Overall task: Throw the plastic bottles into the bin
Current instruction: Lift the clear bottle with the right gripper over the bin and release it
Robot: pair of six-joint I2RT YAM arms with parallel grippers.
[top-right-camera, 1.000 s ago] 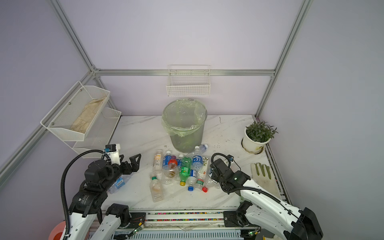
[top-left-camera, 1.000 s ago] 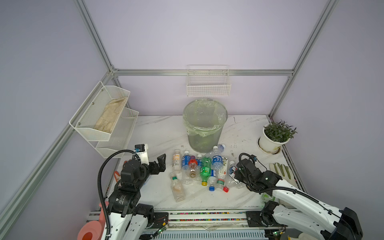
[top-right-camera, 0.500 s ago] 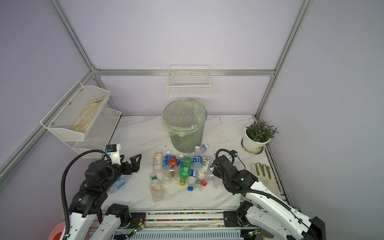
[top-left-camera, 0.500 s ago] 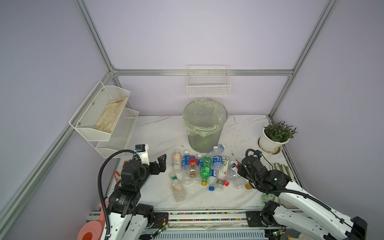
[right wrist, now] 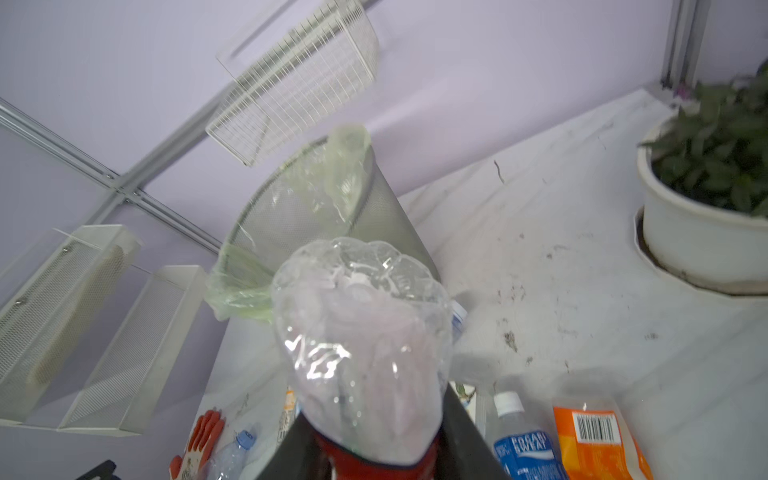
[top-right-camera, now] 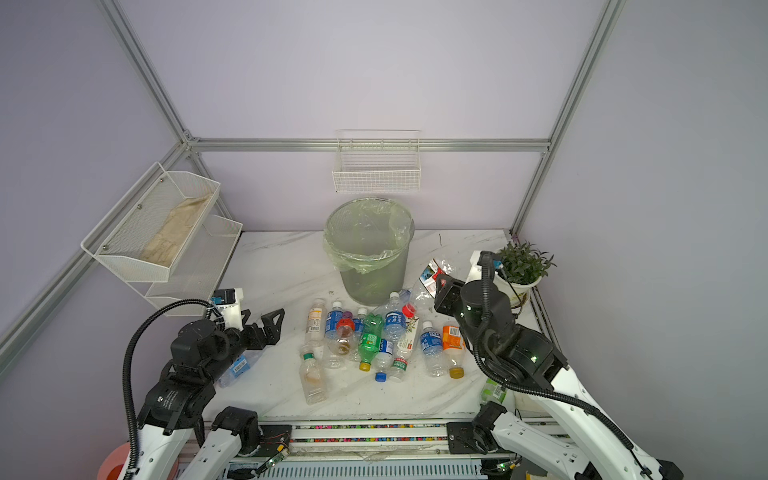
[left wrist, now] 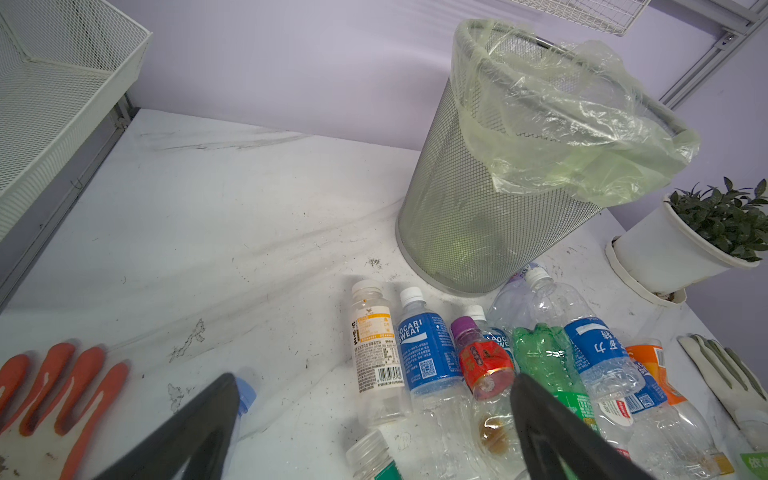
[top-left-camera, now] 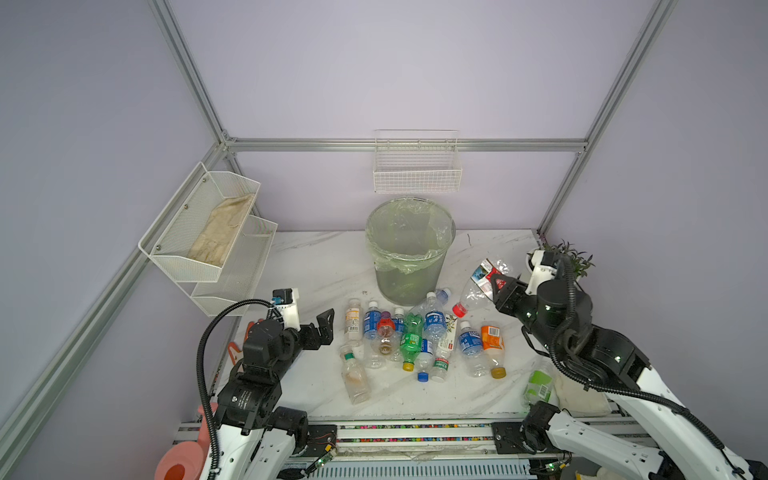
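Note:
Several plastic bottles [top-left-camera: 415, 336] lie in a heap on the white table in front of the bin [top-left-camera: 409, 257], a grey mesh basket with a pale-green bag, seen in both top views [top-right-camera: 368, 253]. My right gripper [top-left-camera: 496, 286] is shut on a clear bottle [top-left-camera: 478, 282] with a red label and red cap, held tilted in the air to the right of the bin. In the right wrist view that bottle [right wrist: 361, 332] fills the centre between the jaws of the right gripper [right wrist: 374, 449]. My left gripper [top-left-camera: 326, 328] hovers open left of the heap, empty [left wrist: 374, 380].
A white plant pot [top-left-camera: 557, 262] stands at the right edge behind my right arm. White wire baskets hang on the back wall [top-left-camera: 417, 170] and the left wall [top-left-camera: 208, 237]. An orange glove [left wrist: 54, 395] and a pale glove [left wrist: 731, 382] lie on the table.
My right gripper has closed on the red-labelled bottle and lifted it out of the heap, up and back toward the bin's right side. The left arm has stayed still.

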